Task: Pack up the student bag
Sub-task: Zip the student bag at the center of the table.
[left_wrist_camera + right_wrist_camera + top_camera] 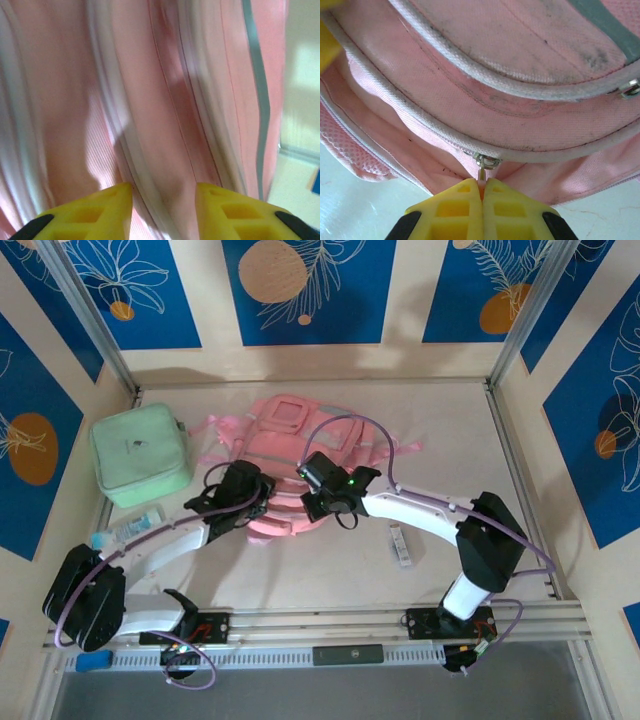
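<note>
Top view: the bag (290, 455) lies flat on the table (450, 430), about midway between the side walls. Its long axis runs from the arm bases toward the far wall, with a square framed pocket at the far end and straps splayed to either side. The left end effector (255, 508) and the right end effector (312, 505) both sit over the bag's near edge, close together. A green case (140, 455) lies just left of the bag, close to the left wall, and a tube (130, 530) lies nearer the bases from it. Right of the bag the table is bare up to the wall rail, except for a small white stick (401, 545) toward the bases.

Left wrist view: the left end effector (164, 200) has its yellow fingers spread. Blurred folds and seams of the bag (150, 100) run lengthwise past the gap. I cannot tell whether they touch the fabric.

Right wrist view: the right end effector (483, 192) is pressed together, pinching a zipper pull (483, 167) at the bag's (520, 45) lower zip seam, the table showing pale beneath.
</note>
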You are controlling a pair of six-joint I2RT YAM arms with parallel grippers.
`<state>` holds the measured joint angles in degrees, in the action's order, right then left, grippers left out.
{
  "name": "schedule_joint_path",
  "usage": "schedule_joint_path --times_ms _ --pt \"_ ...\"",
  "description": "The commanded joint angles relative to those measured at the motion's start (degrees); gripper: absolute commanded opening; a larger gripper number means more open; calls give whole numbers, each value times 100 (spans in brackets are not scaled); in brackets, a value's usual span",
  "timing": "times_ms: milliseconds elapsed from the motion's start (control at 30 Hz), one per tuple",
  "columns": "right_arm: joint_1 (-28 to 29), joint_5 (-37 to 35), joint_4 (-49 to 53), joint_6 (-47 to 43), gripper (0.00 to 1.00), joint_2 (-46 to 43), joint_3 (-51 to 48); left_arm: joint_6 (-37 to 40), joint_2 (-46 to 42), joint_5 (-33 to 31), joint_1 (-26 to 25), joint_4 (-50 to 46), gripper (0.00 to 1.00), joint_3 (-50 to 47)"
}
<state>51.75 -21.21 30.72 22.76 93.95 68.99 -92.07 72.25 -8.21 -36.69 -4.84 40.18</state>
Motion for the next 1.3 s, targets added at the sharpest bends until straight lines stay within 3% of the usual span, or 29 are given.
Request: schedule_joint_path --times_ms 0,100,233,367,400,533,700,867,1033,1100,1167,1267 --pt "-24 13 185 168 0 88 192 -573 220 -212 -405 472 40 -103" --pt "-29 47 122 166 0 71 161 -813 528 -400 -592 576 41 25" --pt "-2 18 61 176 0 75 70 -807 729 -606 -620 577 29 221" --pt "-153 -503 364 294 0 67 82 -706 385 -1068 -560 3 2 121" --pt "-201 -634 413 295 0 34 46 -669 246 -1120 -501 -62 0 31" --pt "-543 -1306 664 255 0 -14 11 -226 -433 -906 -61 -471 0 -251" --pt "-1208 -1456 690 234 0 190 199 666 -938 -183 719 -1160 0 -265" --pt "-1548 -1249 452 110 0 654 636 1239 -875 317 1060 -1073 0 -157" --pt "-1440 -690 392 -92 0 618 735 1532 -751 502 1197 -1074 0 -26" --pt "-1346 -468 379 -149 5 418 613 1714 -665 608 1234 -1126 0 83" --pt "-1366 -54 471 -50 17 176 512 1969 -639 731 1261 -1216 19 186" --pt "-1467 514 659 231 31 -98 455 2254 -822 844 1260 -1416 28 197"
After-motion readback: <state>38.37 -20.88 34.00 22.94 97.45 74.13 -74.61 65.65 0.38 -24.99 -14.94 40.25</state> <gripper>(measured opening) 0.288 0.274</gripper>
